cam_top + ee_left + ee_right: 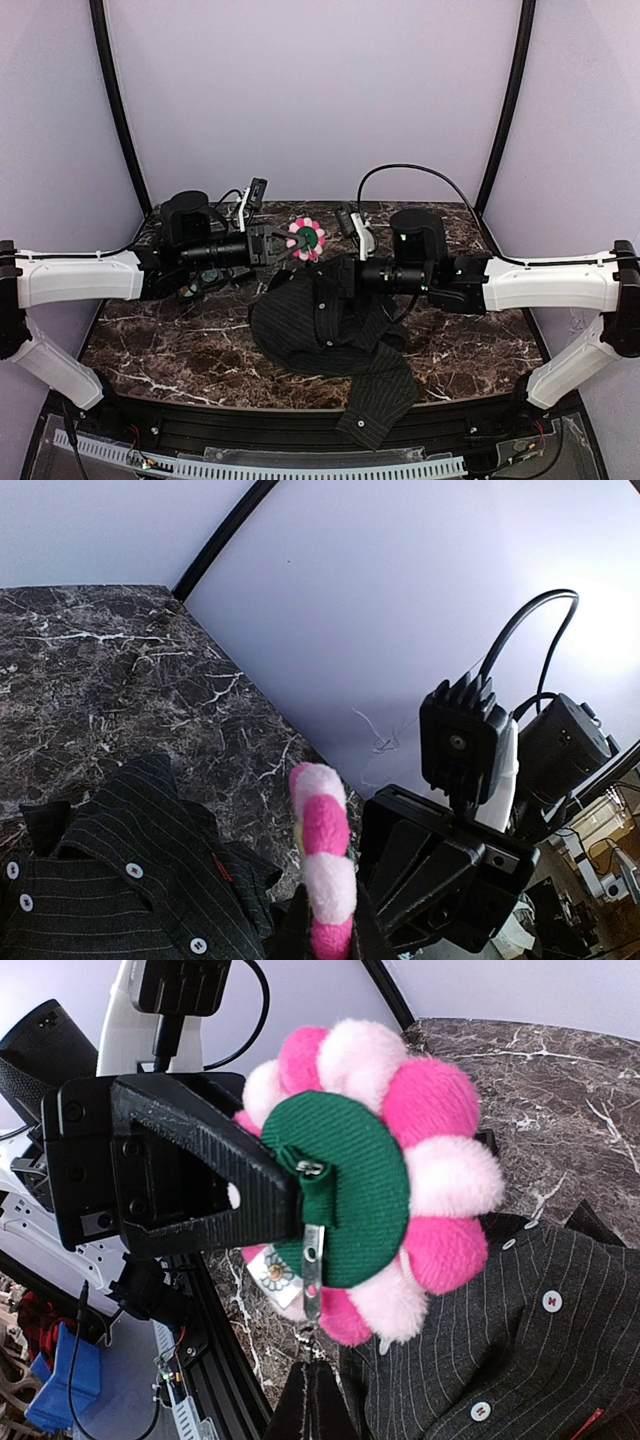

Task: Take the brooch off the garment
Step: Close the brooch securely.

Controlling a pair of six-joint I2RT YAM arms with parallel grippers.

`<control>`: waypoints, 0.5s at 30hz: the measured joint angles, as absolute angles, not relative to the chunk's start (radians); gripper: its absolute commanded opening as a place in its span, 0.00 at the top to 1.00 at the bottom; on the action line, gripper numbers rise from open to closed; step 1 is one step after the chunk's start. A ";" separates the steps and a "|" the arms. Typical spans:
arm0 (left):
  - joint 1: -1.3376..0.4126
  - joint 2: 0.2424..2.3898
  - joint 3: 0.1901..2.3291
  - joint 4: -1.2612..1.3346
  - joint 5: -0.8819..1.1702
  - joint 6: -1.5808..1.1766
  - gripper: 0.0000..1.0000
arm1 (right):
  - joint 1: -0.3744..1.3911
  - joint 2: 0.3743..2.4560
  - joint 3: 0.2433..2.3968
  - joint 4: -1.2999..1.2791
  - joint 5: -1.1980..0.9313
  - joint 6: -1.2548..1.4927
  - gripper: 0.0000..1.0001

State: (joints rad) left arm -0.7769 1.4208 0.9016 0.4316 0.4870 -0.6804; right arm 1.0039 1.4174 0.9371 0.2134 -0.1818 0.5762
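The brooch point(306, 240), a ring of pink and pale petals, is held up off the table, with my left gripper point(292, 246) shut on it. In the left wrist view it stands edge-on point(325, 860) between the fingers point(290, 935). The right wrist view shows the brooch's green back disc point(365, 1180) with a metal pin clasp point(312, 1270). My right gripper point(322, 1385) is shut just under the clasp's lower end. The garment point(330, 335), a black pinstriped shirt, lies crumpled below, its collar rising toward the brooch. Whether the pin still passes through the cloth is hidden.
The marble table point(180, 350) carries some small dark items near the left arm. Black frame posts point(118, 110) stand at both back corners. A black rail point(300, 440) runs along the near edge.
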 measured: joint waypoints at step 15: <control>-0.776 1.421 0.900 0.419 0.516 -0.673 0.99 | 1.006 1.446 0.978 0.174 -0.186 0.560 1.00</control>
State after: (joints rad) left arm -0.7757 1.4208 0.9001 0.4187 0.5156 -0.6731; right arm 1.0058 1.4456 0.9783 0.1741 -0.1856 0.5602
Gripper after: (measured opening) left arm 0.072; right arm 0.004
